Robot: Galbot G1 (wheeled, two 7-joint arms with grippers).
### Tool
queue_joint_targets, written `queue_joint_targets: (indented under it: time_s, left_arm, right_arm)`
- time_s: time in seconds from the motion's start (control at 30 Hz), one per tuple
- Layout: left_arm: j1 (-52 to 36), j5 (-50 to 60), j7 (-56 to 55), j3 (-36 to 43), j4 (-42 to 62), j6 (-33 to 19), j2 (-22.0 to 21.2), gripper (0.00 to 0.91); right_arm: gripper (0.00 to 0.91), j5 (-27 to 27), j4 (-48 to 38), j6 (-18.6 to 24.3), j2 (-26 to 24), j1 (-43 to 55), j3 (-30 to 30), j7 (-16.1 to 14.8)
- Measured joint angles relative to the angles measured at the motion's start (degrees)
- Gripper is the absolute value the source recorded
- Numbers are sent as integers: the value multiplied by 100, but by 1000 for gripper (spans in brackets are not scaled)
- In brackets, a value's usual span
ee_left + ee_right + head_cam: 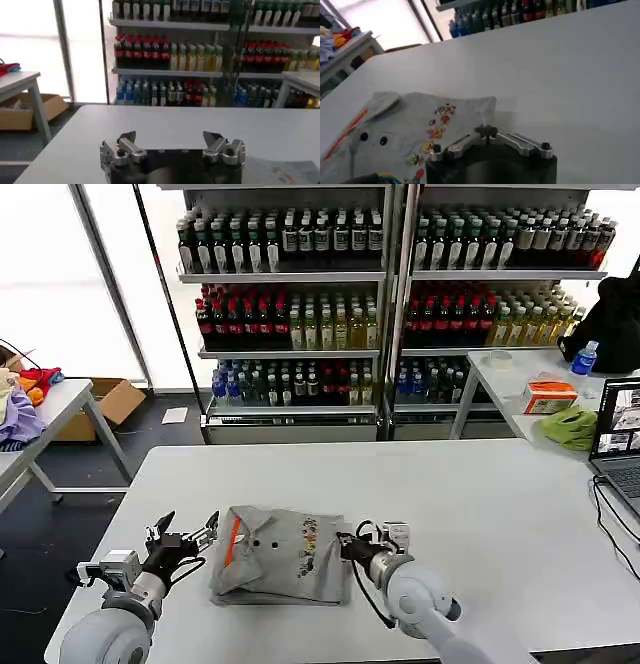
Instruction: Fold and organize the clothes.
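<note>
Grey cotton, folded into a compact rectangle, lies near the front edge of the white table (480, 494): this is the shirt (280, 556), with its orange-lined collar and two dark buttons toward the robot's left and the small multicoloured chest graphic facing up near the middle. The left gripper (185, 539) hovers just beside the collar end, not touching the cloth, its jaws spread wide, as the left wrist view shows with both fingers well apart above the bare table. The right gripper (352, 544) sits at the opposite edge of the shirt, jaws pressed together on a thin pinch of cloth; in the right wrist view its closed tips (486, 132) rest just at the hem nearest the graphic. Judging by the neat outline, the folding looks largely done and the step in hand is dragging the bundle to the right. A sensible next move would need only the right gripper, sliding the shirt on to the right evenly so the layers do not slip apart, and the right gripper would have to stay shut while it pulls.
</note>
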Motion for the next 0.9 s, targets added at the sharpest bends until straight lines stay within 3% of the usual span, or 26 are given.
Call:
queue_joint_targets:
  time_s: [0.4,0.43,0.7,0.9]
  left_arm:
    - [22,40,6,92,-74,5,-95,907]
    - [28,50,7,101,-85,5,-110,907]
    - [82,123,35,130,-136,9,-187,907]
    - [144,143,58,111,-192,6,-212,907]
  right_arm:
    - [0,-182,-212,-4,-865,60,635,-406]
    - [907,-256,-281,-4,-906,93,681,-462]
    - [907,-840,-600,10,-1070,181,1036,-784]
    - [907,-1500,-288,77,-1168,-172,1362,-848]
